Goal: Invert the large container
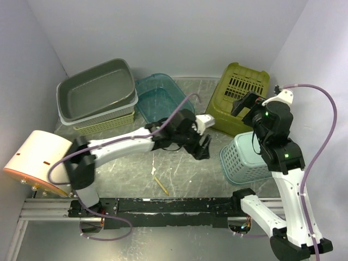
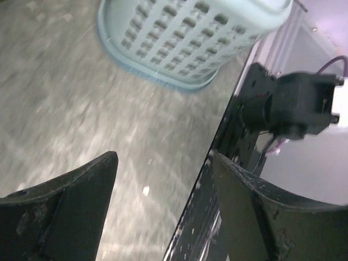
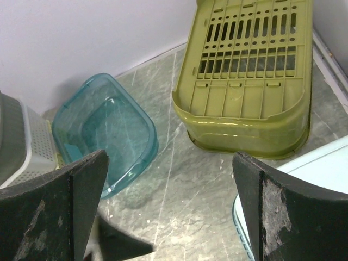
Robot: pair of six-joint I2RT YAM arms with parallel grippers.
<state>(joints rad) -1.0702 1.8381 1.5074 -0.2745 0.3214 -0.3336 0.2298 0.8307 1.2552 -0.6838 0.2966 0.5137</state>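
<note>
The left jaws stand wide open with nothing between them, only the bare grey marbled desk (image 2: pixel 81 109) showing in the gap. Just ahead of them the large pale blue slatted plastic basket (image 2: pixel 179 38) appears to rest with its wide rim down on the desk. The right jaws are also spread fully and hold nothing. The blue basket lies below them to their right, an overturned olive-green slotted plastic crate (image 3: pixel 244 81) sits ahead, and a clear teal plastic tub (image 3: pixel 103 125) ahead to their left.
</note>
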